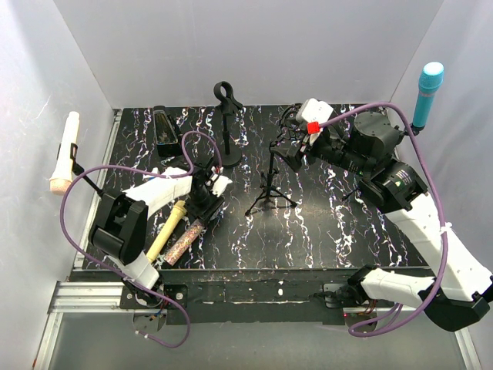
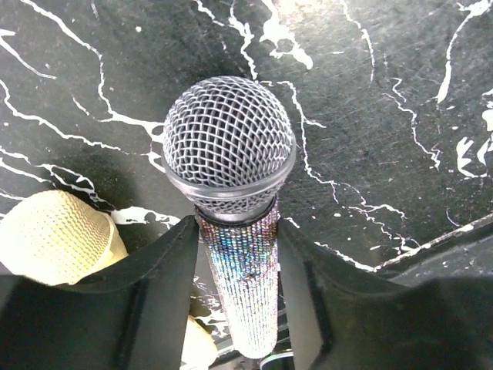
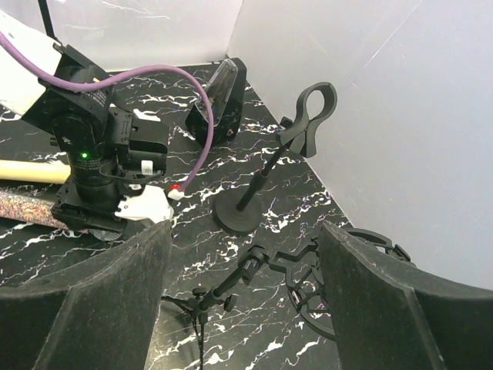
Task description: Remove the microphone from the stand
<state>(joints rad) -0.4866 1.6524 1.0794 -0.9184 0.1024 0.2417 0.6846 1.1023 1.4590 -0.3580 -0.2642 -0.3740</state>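
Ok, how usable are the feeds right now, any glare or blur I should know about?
Left wrist: glitter microphone grille sharp, pincer fingers dark and soft, bright patch on the table at top. Right wrist: near fingers blurred, clip stand crisp. Top external: even light, soft shadows.

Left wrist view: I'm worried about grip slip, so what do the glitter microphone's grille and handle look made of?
Grille looks like silvery woven metal mesh with a shiny band; handle seems covered in rows of tiny iridescent rhinestones or beads, bumpy.
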